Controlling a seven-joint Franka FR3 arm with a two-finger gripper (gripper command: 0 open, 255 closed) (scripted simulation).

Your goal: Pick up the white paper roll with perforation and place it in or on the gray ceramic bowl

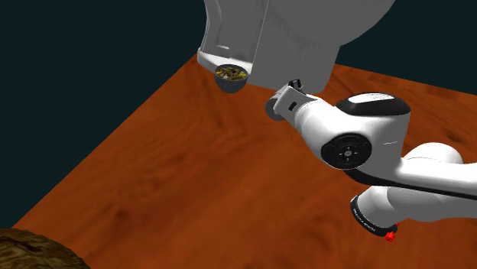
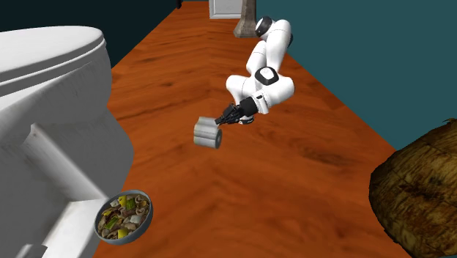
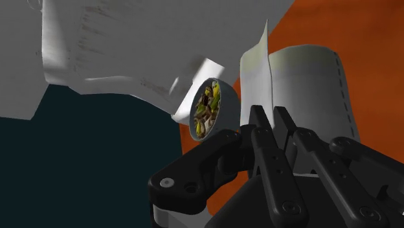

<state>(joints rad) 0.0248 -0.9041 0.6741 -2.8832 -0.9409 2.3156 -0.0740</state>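
pickup looks done imo, the hand (image 2: 222, 120) is clamped on the paper roll (image 2: 208, 133), up off the wooden floor (image 2: 293, 190) and well apart from the gray bowl (image 2: 149, 211) by the toilet (image 2: 51, 110), so carry-over and drop remain

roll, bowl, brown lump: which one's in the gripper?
The paper roll, clasped in the gripper. The filled bowl sits on the floor by the toilet; the brown lump lies apart.
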